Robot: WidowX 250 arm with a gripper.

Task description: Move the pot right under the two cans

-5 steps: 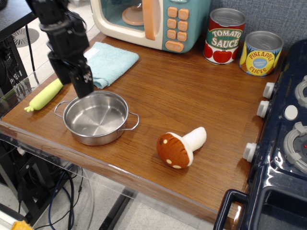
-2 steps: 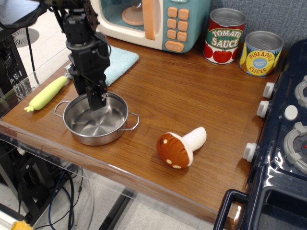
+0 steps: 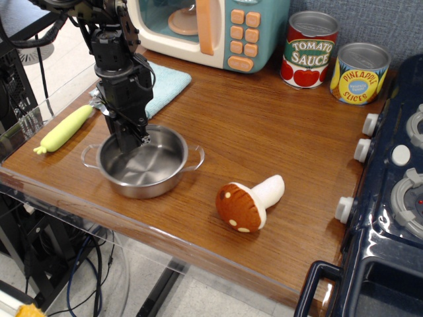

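Note:
The shiny steel pot point(image 3: 149, 168) with two wire loop handles sits near the front left of the wooden table. My gripper point(image 3: 134, 140) reaches straight down onto the pot's rear left rim, with its fingers closed across the rim. The two cans stand at the back right: the red-and-green Tomato Sauce can point(image 3: 309, 49) and the yellow-and-blue Pineapple Slices can point(image 3: 359, 72) right of it. The pot is far to the left and front of them.
A brown toy mushroom point(image 3: 250, 201) lies on the table right of the pot. A light blue cloth point(image 3: 162, 82) and a metal utensil with a yellow-green handle lie behind and left of it. A toy microwave point(image 3: 211, 26) stands at the back. A dark blue toy stove point(image 3: 396, 165) bounds the right side.
My gripper came down from beside the pot onto its rear rim. The pot has shifted a little to the right and turned slightly.

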